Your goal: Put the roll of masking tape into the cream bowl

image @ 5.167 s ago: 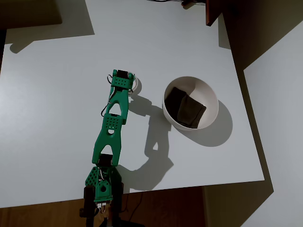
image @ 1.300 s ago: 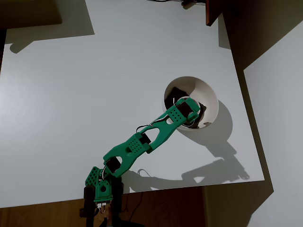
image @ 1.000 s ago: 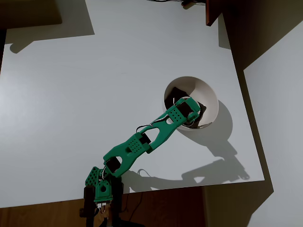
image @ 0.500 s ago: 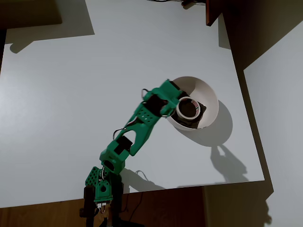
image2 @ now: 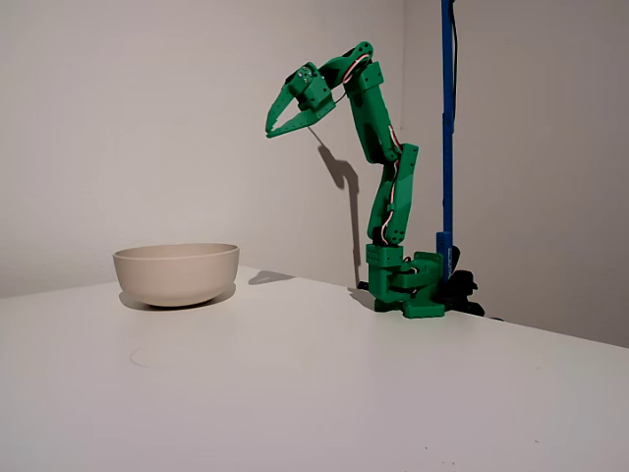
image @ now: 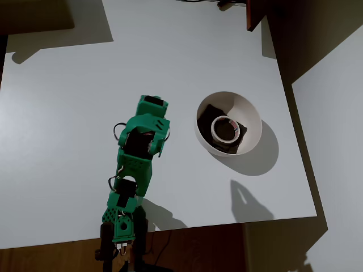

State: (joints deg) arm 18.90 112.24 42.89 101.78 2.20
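The roll of masking tape (image: 225, 128) now lies flat inside the cream bowl (image: 247, 111), on the dark brown patch (image: 210, 116); half a second ago the pincer was over the bowl's rim, and now the green arm (image: 139, 153) has pulled back and folded up. In the fixed view the pincer (image2: 274, 128) hangs high above the surface, its fingers shut and holding nothing. There the bowl's wall (image2: 177, 273) hides the tape. The bowl stands near the right edge of the white surface (image: 68, 113) in the overhead view. A plain wall (image2: 147, 118) and a blue pole (image2: 447, 118) stand behind.
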